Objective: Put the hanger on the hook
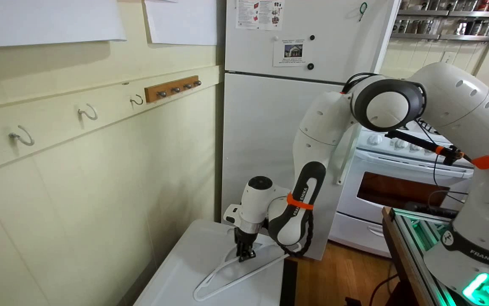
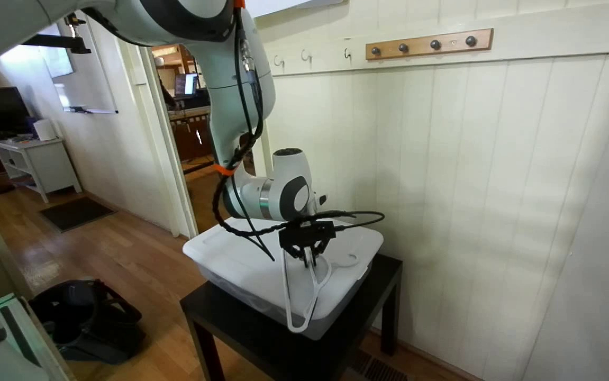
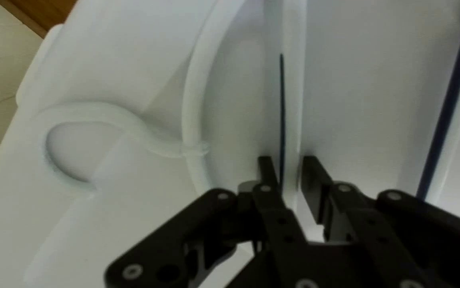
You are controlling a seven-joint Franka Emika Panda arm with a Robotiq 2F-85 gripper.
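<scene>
The hanger [image 1: 244, 277] is thin and white and lies on the white box lid [image 1: 185, 272]. It also shows in an exterior view [image 2: 287, 296] and in the wrist view [image 3: 295, 100], where its curved hook end lies at the left. My gripper [image 1: 246, 257] points down at the lid, also in an exterior view [image 2: 310, 263]. In the wrist view its fingertips [image 3: 287, 160] stand either side of a straight hanger bar, with a gap left of the bar. The wall hooks [image 1: 89, 117] sit on the cream rail, also in an exterior view [image 2: 306, 54]; which one is meant I cannot tell.
The box stands on a black table [image 2: 262, 328] beside the cream wall [image 2: 431, 159]. A brown wooden peg strip [image 1: 172, 89] is on the rail. The fridge [image 1: 261, 140] stands behind the box. A black bag [image 2: 87, 323] lies on the floor.
</scene>
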